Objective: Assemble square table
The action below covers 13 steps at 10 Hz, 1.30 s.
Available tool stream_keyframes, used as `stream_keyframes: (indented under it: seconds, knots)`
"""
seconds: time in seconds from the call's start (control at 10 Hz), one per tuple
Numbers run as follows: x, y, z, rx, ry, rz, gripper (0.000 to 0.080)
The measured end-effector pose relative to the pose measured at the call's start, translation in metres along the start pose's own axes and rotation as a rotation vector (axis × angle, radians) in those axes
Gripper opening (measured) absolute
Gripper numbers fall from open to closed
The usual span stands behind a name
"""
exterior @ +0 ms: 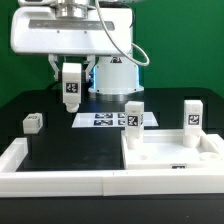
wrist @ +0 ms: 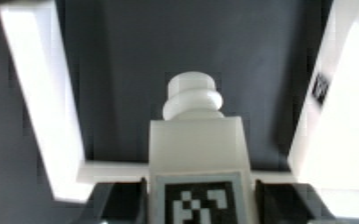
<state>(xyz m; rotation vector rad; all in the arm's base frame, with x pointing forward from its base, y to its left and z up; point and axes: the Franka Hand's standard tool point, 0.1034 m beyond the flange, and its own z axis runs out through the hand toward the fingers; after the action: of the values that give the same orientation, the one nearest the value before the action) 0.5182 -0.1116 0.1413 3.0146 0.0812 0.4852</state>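
My gripper (exterior: 72, 80) is shut on a white table leg (exterior: 72, 90) with a tag on it and holds it upright above the black surface, at the exterior view's left of the marker board (exterior: 103, 120). In the wrist view the leg (wrist: 197, 140) sits between the dark fingers (wrist: 115, 202) of my gripper (wrist: 197, 205), threaded tip pointing away. The square tabletop (exterior: 170, 158) lies at the exterior view's lower right. Two legs (exterior: 133, 115) (exterior: 191, 115) stand on its far side. One more leg (exterior: 33, 122) lies at the exterior view's left.
A long white rail (exterior: 50, 172) borders the black surface at the front and left; it also shows in the wrist view (wrist: 43, 90). The tabletop's edge (wrist: 341, 90) shows in the wrist view. The robot's white base (exterior: 112, 75) stands behind the marker board.
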Motion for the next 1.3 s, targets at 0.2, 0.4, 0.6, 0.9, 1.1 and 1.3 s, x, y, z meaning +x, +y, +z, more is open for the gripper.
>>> stream_keyframes:
  seconds: [0.2,0.4,0.6,0.9,1.1,1.3]
  knots:
    - [-0.004,0.002,0.001,-0.015,0.010,-0.002,0.0288]
    - [-0.008,-0.005,0.002,0.002,-0.005,0.012,0.0288]
    - [0.011,-0.040,0.002,0.032,0.010,0.066,0.0288]
    - [0.067,-0.080,-0.002,0.059,0.079,0.102,0.0288]
    - [0.067,-0.080,-0.001,0.053,0.088,0.099,0.0288]
    - [0.067,-0.080,-0.001,0.053,0.087,0.099,0.0288]
